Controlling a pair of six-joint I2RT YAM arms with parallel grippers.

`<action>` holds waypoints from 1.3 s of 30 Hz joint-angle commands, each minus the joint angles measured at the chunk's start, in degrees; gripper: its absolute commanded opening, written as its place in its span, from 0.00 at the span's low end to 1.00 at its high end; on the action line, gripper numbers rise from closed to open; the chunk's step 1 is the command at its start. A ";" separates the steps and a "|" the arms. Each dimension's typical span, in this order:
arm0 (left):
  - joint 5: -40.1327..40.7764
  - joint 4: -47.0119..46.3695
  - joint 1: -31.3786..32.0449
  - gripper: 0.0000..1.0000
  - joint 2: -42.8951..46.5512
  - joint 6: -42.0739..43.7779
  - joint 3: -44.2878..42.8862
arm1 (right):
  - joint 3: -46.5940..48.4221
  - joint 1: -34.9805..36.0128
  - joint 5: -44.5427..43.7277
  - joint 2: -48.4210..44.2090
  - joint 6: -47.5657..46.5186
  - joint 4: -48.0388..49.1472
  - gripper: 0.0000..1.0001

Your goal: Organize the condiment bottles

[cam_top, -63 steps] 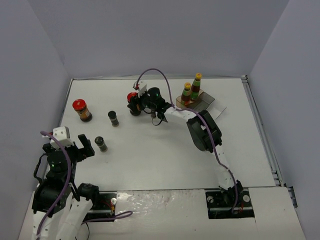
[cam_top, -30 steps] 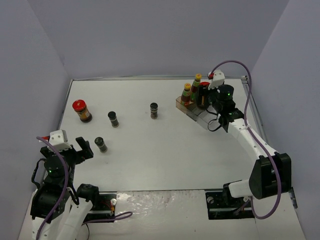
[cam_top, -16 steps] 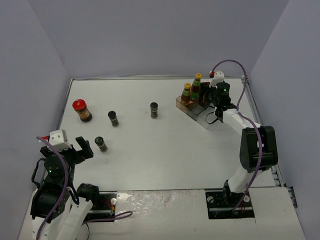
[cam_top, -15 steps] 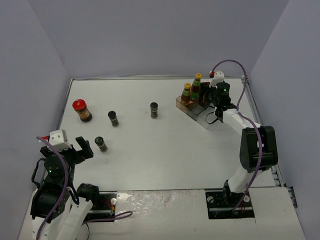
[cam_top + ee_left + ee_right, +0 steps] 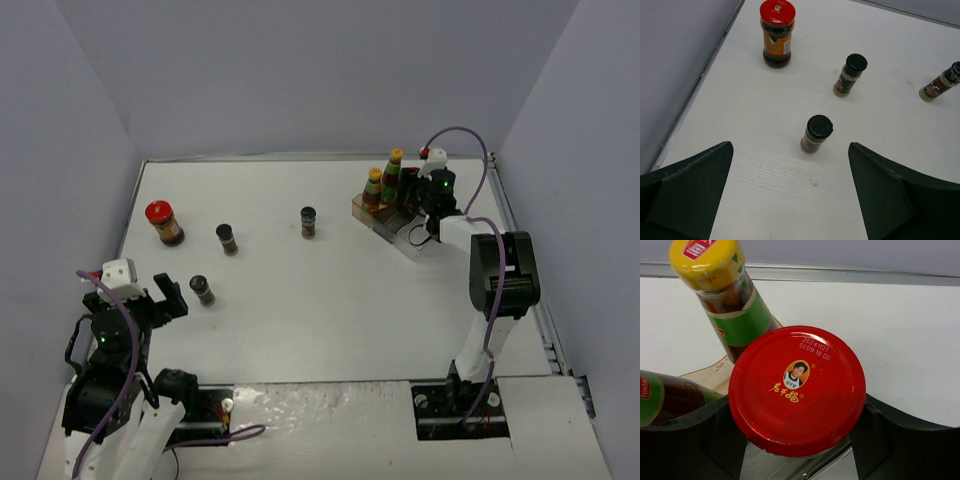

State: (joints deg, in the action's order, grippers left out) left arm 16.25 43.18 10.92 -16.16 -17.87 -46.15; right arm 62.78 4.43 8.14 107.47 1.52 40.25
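Red-lidded jar (image 5: 796,390) clamped in right claw (image 5: 797,432), beside yellow-capped bottle (image 5: 722,295) — left claw (image 5: 792,192) wide open, near shaker (image 5: 817,132)

A white matte surface (image 5: 330,290) sits boxed by plain pale grey-lavender walls (image 5: 300,70) on three sides, under soft even light.

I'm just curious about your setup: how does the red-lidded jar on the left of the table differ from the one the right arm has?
The left jar stands alone on the bare table, untouched; the right jar is clamped in the right gripper. The left jar is far from the clear tray; the right jar is at it, beside the tall yellow-capped bottles. Both have red lids.
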 commanded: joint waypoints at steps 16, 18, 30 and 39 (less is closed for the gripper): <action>-2.19 -4.07 0.09 0.97 -2.87 -0.15 -0.69 | 0.54 -1.20 2.66 1.69 0.43 19.80 0.50; -2.23 -4.07 0.12 0.97 -3.04 -0.15 -0.69 | -0.62 -1.27 3.00 0.95 0.50 19.83 0.60; -2.22 -4.12 0.10 0.97 -2.77 -0.19 -0.66 | -3.73 -1.23 5.96 -11.46 2.12 11.18 0.99; 1.98 -5.99 0.07 0.97 -8.16 -3.56 -1.82 | -5.59 -1.05 6.90 -35.41 5.88 -15.60 1.00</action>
State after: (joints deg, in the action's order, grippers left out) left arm 15.69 42.65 10.92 -18.16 -18.64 -45.95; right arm 57.41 3.66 13.56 85.87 4.63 36.71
